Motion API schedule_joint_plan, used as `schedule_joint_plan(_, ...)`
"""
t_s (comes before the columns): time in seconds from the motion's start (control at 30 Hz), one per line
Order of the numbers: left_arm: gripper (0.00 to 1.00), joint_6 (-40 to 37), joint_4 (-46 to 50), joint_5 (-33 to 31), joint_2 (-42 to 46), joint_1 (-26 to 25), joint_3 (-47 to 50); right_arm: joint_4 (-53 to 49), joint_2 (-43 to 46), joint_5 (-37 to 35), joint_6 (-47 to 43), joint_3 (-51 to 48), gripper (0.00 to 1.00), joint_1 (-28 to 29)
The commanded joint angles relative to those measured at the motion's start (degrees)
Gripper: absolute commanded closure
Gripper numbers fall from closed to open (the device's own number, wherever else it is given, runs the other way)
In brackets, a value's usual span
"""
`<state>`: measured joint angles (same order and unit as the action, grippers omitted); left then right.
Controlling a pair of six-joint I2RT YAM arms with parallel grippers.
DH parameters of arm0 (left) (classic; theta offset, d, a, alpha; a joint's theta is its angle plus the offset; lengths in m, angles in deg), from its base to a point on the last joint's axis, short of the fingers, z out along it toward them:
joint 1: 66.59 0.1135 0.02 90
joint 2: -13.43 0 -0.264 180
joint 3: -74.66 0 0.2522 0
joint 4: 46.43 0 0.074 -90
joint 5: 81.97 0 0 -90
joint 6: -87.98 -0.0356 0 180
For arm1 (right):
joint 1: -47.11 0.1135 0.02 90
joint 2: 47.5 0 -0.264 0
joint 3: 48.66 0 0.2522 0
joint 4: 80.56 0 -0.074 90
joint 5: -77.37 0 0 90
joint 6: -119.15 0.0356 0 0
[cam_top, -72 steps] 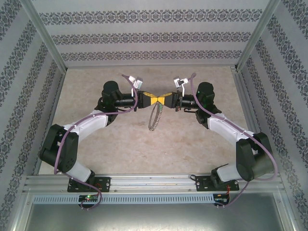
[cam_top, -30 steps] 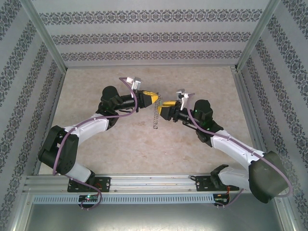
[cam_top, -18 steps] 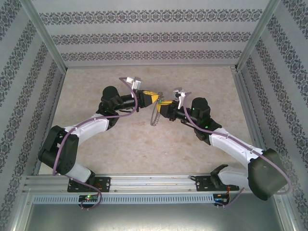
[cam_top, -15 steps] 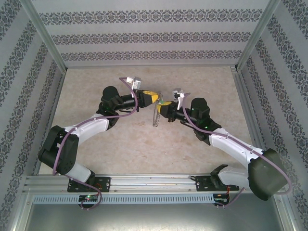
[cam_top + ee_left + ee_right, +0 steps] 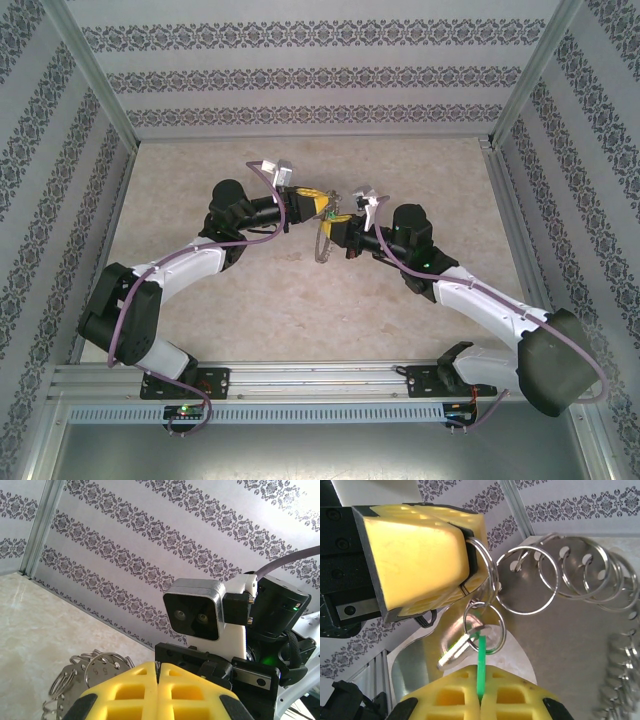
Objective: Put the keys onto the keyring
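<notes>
Green key (image 5: 481,659), silver keyring (image 5: 322,247), damask-striped walls (image 5: 320,80)

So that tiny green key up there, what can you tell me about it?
The key is tiny: a thin, bright green head, plastic by the look and seen edge-on, with a short silver metal blade slanting off to one side. The right gripper is shut on the green head. A small silvery ring sits around it near where head meets blade.

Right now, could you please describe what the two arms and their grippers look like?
The left arm and right arm have white links and black joints, with purple cables running along them. The left gripper and right gripper have blocky yellow fingers on black bodies. A silver-cased camera tops the right wrist.
</notes>
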<state>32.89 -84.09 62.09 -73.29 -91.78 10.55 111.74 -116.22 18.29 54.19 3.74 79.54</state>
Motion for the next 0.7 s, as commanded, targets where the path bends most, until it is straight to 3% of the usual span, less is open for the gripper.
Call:
schedule_joint_plan(0.0, 1.0, -1.1, -2.9, -1.7, 2.4, -0.5, -0.2, -2.4, -0.1, 2.5, -1.8, 1.6, 1.0, 0.9)
schedule_joint_plan(0.03, 1.0, -1.1, -3.0, -1.7, 2.4, -0.5, -0.2, -2.6, -0.2, 2.9, -1.8, 1.7, 0.97, 0.9)
schedule_joint_plan(0.13, 1.0, -0.9, -3.2, -1.7, 2.4, -0.5, -0.1, -3.1, -0.1, 3.1, -1.9, 1.6, 0.69, 0.9)
schedule_joint_plan(0.27, 1.0, -1.2, -3.0, -1.7, 2.6, -0.5, 0.0, -3.3, 2.9, 2.8, -1.6, -0.6, 0.58, -0.7)
schedule_joint_plan(0.67, 1.0, -1.3, -3.3, -1.6, 3.0, -0.5, 0.3, 0.9, 14.7, 2.6, 7.0, -5.1, 0.51, -9.3)
